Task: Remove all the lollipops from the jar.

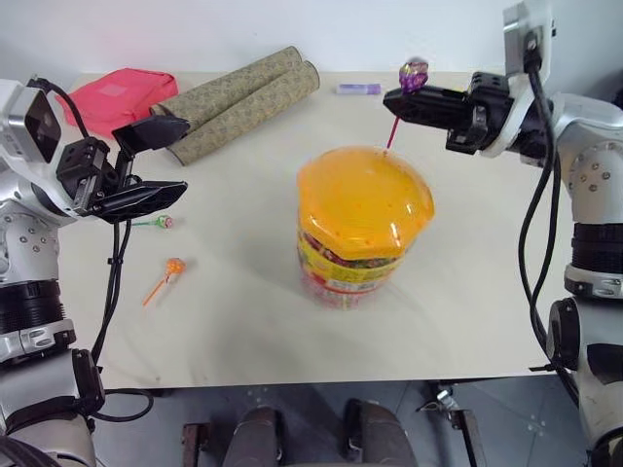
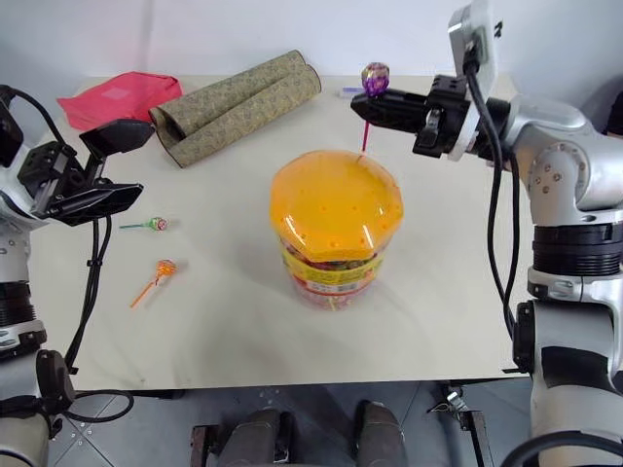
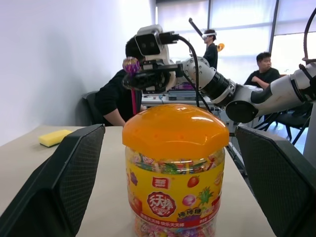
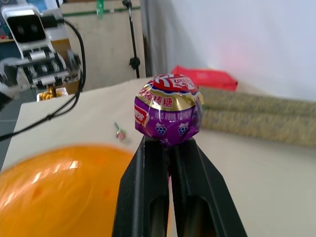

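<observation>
One purple-wrapped lollipop on a pink stick [image 1: 413, 75] is being pinched by the closed right claw [image 1: 398, 101] above the orange-lidded clear plastic jar [image 1: 362, 226], probably needing lifting clear, while the left claw [image 1: 156, 163] is gaping empty.

Beige worktop [image 1: 243, 331] carries: jar [image 1: 360, 229] at centre, green lollipop [image 1: 162, 222] & orange lollipop [image 1: 171, 269] toward left, two cardboard rolls [image 1: 243, 102], red pouch [image 1: 119, 95], purple tube [image 1: 358, 89] at back.

— What sits between the left end effector's [image 3: 170, 197] two spread black fingers [image 3: 59, 187]?
— The jar [image 3: 174, 182], orange domed lid, on the table [image 3: 108, 197].
— And beyond it?
— The right end effector [image 3: 132, 79] pinches the purple lollipop [image 3: 131, 64], its pink stick reaching down to the lid.
</observation>
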Available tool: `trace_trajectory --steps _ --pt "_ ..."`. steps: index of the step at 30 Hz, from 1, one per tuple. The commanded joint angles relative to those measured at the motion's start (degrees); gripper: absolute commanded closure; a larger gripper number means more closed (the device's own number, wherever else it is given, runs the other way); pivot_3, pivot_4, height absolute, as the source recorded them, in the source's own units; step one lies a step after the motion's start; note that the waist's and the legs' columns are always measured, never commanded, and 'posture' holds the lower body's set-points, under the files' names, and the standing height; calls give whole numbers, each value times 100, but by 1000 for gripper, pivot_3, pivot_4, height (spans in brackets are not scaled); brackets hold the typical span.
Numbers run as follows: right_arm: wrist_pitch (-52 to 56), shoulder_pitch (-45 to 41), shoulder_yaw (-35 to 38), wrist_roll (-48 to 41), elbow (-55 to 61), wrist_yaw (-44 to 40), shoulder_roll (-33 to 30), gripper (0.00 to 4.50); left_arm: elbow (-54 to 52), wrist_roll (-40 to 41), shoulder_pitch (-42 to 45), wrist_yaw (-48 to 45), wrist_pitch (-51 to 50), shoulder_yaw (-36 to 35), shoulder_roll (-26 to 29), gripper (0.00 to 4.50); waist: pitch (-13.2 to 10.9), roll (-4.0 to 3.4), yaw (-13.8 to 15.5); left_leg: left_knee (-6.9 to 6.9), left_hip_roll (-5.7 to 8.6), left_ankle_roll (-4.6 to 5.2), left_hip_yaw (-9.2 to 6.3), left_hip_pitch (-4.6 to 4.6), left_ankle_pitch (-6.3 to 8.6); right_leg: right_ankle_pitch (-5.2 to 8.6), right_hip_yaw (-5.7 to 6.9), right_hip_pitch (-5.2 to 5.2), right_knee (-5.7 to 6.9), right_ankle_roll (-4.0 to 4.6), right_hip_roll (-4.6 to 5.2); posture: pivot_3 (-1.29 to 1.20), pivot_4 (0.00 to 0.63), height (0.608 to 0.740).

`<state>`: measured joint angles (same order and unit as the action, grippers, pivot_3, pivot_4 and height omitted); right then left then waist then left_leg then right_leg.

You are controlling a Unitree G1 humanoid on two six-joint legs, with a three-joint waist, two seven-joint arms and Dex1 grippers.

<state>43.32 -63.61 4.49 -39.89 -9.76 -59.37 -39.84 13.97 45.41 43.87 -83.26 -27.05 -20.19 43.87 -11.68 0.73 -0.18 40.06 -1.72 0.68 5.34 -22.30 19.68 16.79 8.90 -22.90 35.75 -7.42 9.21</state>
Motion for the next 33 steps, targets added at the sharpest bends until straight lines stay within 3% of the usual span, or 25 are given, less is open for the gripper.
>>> trace_trajectory --steps 1,11,18,26,33 --pt "97 -224 319 -166 260 131 -11 4478 -62 46 86 -13 32 -10 35 0 0 0 -6 -1 0 0 0 0 0 0 0 0 0 0 0 0 150 740" --pt "224 -427 565 -230 488 547 -10 4478 -14 8 121 -56 59 123 -21 0 0 0 -9 -2 0 0 3 0 0 0 -2 -4 0 0 0 0 150 740" --pt "1165 -158 1022 -214 1078 1240 -1020 4478 -101 -10 -20 -73 -38 149 108 0 0 0 31 -2 3 0 1 -22 0 0 -1 -25 0 0 2 0 150 740" --pt "2127 1848 1758 -247 1799 1188 -2436 4478 25 -161 -76 -172 42 317 64 0 0 0 17 -8 1 1 12 -20 1 0 -6 -30 -2 0 1 0 150 740" --pt "1978 3937 1860 104 2048 1268 -2440 4478 264 -442 -28 -324 159 574 94 0 1 0 23 -9 1 1 23 -19 1 0 -17 -39 3 0 0 0 150 740"
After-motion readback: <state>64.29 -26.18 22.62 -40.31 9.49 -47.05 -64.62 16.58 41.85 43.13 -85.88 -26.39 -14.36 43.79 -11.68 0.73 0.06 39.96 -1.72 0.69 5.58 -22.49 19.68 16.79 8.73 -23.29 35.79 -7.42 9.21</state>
